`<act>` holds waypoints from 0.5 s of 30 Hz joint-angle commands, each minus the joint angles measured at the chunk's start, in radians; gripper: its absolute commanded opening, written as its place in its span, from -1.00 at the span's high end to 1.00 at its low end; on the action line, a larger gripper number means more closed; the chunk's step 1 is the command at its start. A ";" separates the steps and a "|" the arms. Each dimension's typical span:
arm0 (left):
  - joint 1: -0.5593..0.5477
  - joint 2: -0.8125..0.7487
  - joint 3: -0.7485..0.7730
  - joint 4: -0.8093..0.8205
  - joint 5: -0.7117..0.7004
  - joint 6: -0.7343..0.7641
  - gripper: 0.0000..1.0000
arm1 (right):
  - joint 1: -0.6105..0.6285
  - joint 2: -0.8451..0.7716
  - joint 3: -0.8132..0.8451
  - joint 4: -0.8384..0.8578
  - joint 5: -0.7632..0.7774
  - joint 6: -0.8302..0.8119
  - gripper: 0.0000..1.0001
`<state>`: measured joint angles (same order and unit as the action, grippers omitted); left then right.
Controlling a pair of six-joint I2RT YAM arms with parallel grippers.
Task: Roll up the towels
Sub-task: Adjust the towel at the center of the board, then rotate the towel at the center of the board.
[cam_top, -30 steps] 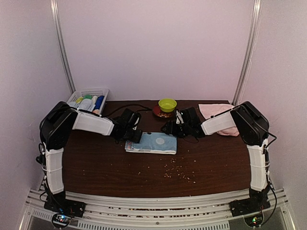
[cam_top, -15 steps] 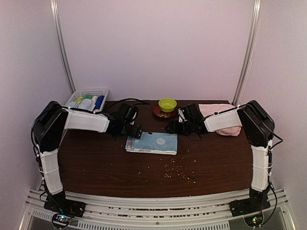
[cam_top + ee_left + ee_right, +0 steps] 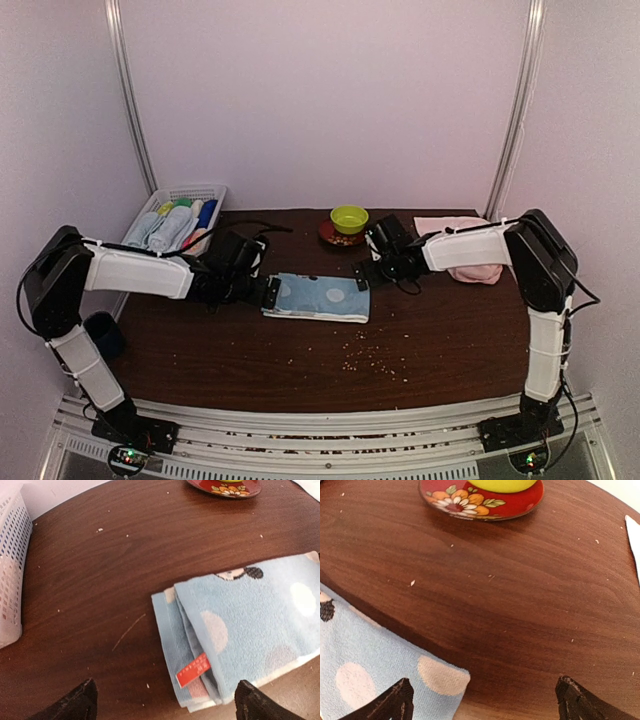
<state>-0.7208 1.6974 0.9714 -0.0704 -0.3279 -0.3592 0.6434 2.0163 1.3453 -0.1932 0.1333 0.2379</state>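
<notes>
Standing by the table (image 3: 300,370), I see the blue towel (image 3: 318,297) lying flat near the middle of the dark wood, folded into a long strip with white spots on it. From the left wrist camera its left end shows stacked folded layers, with a small red tag (image 3: 193,670) lying on them just inside the near edge.

The left fingers (image 3: 268,292) sit low at that left end of the towel. They are spread wide and have hold of nothing. The cloth's end lies in view between the two tips, but I cannot tell whether either tip touches it. The right fingers (image 3: 368,266) hang just past the towel's far right corner. They too are spread wide with nothing in them, over bare wood with the spotted corner off to one side.

The pink towel (image 3: 478,271) lies in a loose heap at the far right of the table, partly hidden behind the right arm and well apart from the blue one.

Behind the blue towel, at the back edge, a green bowl (image 3: 349,216) stands on a red flowered plate (image 3: 470,505). A white mesh basket (image 3: 215,190) sits at the back left corner, holding white, green and blue things too small to make out. Pale crumbs (image 3: 370,360) are scattered on the wood in front of the blue towel.
</notes>
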 commanded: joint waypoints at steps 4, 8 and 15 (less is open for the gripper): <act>-0.020 -0.115 -0.144 0.100 0.002 -0.051 -0.96 | 0.072 0.056 0.055 -0.123 0.154 -0.069 -1.00; -0.022 -0.146 -0.207 0.132 -0.006 -0.059 -0.96 | 0.098 0.073 0.067 -0.191 0.241 -0.066 -1.00; -0.022 -0.198 -0.283 0.169 -0.050 -0.062 -0.96 | 0.204 0.065 0.020 -0.287 0.282 -0.060 -1.00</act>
<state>-0.7406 1.5425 0.7162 0.0238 -0.3382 -0.4088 0.7807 2.0731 1.3907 -0.3527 0.3592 0.1825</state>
